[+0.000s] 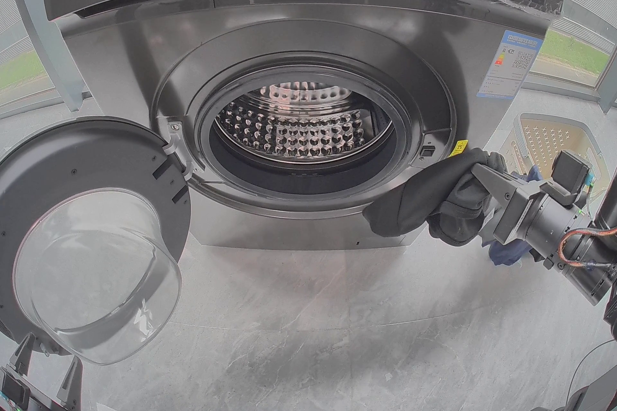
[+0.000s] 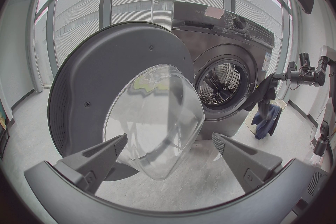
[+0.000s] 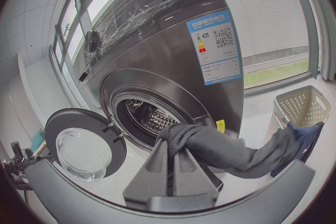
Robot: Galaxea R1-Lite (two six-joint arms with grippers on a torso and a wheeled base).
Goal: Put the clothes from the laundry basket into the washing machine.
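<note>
The right gripper (image 1: 481,176), fingers pinched together, clamps a dark grey knitted garment (image 1: 424,194) just right of the steel drum mouth (image 1: 302,130) of the grey washing machine (image 1: 308,33). The soft bunched length sags leftward and downward, blue cloth (image 1: 506,253) trailing below. The left gripper (image 2: 168,138) gapes wide, holding nothing.

Left gripper (image 2: 168,137): fingers spread wide with nothing between them, close in front of the door's glass.
Door (image 2: 105,77): stands fully open; a round grey frame with a clear glass bowl (image 2: 157,119) bulging out of it.
Washing machine (image 2: 224,42): grey front-loader on the pale floor (image 2: 210,179) by the windows, opening uncovered.
Drum (image 2: 222,83): shiny perforated metal.
Right gripper (image 2: 276,77): farther off, beside the machine's front, pinching a dark garment (image 2: 262,93).
Dark garment: hangs just outside the opening's rim.
Blue garment (image 2: 266,121): dangles below the dark one.
Basket (image 2: 281,103): pale, mostly hidden behind the clothes, on the floor beside the machine.
</note>
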